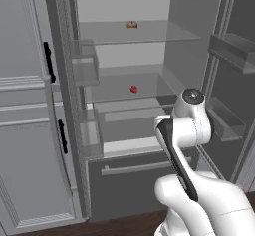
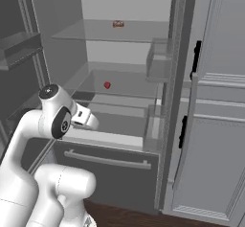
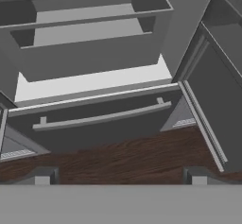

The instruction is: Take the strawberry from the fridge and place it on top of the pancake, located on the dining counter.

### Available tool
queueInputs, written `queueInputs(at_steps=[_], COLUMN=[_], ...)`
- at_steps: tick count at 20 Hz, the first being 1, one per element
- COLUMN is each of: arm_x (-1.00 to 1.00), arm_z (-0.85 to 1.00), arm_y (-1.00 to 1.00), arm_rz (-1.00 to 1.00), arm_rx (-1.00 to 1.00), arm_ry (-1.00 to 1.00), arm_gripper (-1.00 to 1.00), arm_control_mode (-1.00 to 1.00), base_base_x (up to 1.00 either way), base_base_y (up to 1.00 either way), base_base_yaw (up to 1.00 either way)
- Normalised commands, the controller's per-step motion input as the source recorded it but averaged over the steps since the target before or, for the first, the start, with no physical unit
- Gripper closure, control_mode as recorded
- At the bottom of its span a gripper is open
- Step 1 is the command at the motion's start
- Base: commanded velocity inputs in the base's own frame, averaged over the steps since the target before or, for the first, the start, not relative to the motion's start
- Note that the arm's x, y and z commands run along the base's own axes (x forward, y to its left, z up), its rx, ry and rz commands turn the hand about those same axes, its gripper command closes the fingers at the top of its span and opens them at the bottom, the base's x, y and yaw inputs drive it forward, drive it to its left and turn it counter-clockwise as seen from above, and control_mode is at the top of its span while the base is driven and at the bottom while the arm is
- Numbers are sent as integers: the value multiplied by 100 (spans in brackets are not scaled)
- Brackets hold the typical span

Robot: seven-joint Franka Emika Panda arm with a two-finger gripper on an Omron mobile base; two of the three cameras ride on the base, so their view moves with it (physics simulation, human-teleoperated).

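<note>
Both fridge (image 1: 149, 130) doors stand open on the pale interior, so the opening step looks done — the strawberry (image 1: 133, 89) lies untouched near the middle of a glass shelf (image 1: 159, 83), one shelf below the small brown-and-tan item (image 1: 131, 25). Further out, the gripper (image 3: 120, 176) is spread wide with nothing in it, pointed down at the bottom drawer (image 3: 101, 119) and the floor — reach, grasp, carry and placing on the pancake are all left.

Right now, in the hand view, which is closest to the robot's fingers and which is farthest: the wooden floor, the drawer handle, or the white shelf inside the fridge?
1. Wooden floor: right ahead of the fingers.
2. Drawer handle: across the bottom drawer front, beyond the floor.
3. White shelf: farthest, inside the fridge above the drawer.
</note>
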Motion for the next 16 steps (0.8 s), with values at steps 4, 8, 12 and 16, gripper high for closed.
queueInputs(at_steps=[4, 8, 12, 16], arm_x=[0, 0, 0, 0], arm_z=[0, 0, 0, 0], arm_y=[0, 0, 0, 0], arm_rz=[0, 0, 0, 0], arm_rx=[0, 0, 0, 0], arm_ry=[0, 0, 0, 0], arm_gripper=[-100, -100, -100, -100], arm_control_mode=[100, 100, 100, 100], base_base_x=[46, 46, 47, 56], base_base_y=[10, 7, 3, 13], base_base_yaw=[0, 0, 0, 0])
